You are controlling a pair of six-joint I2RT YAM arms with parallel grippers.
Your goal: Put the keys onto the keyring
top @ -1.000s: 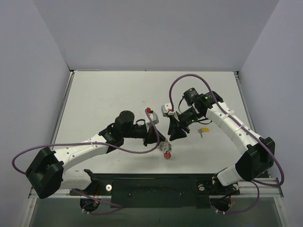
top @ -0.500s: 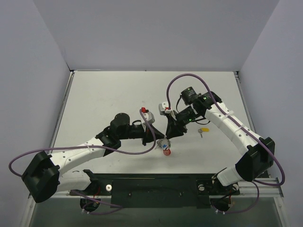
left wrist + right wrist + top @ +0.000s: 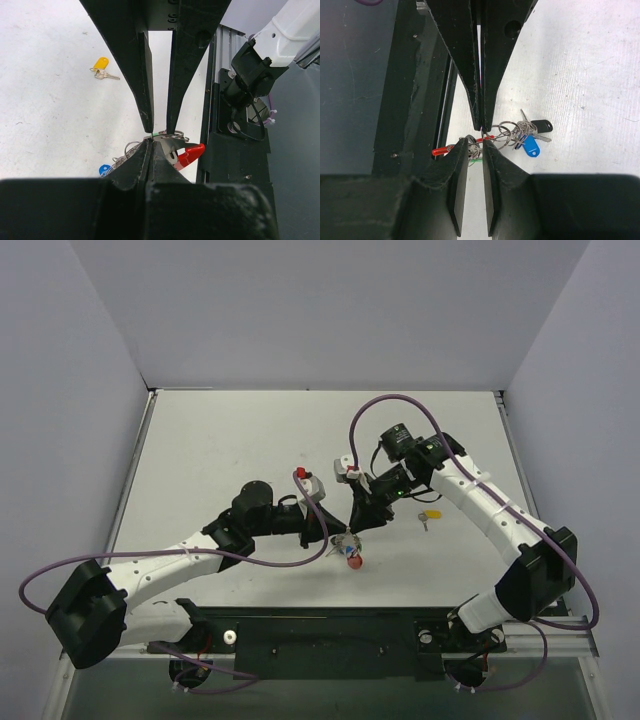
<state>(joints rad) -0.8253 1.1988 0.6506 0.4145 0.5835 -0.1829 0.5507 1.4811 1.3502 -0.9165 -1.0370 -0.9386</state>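
The keyring hangs low over the table's front middle, part red, part silvery wire. My left gripper is shut on its wire; its fingertips pinch the loop. A blue-capped key and a black-capped key hang bunched on small rings beside it. My right gripper meets the left one tip to tip; its jaws stand a narrow gap apart around the ring. A yellow-capped key lies loose on the table to the right.
The black base rail runs along the table's near edge, just below the ring. Purple cables loop over both arms. Grey walls close in the white table on three sides.
The right gripper's jaws have narrowed and it has edged left. The left arm shifted slightly left with the ring in its grip.
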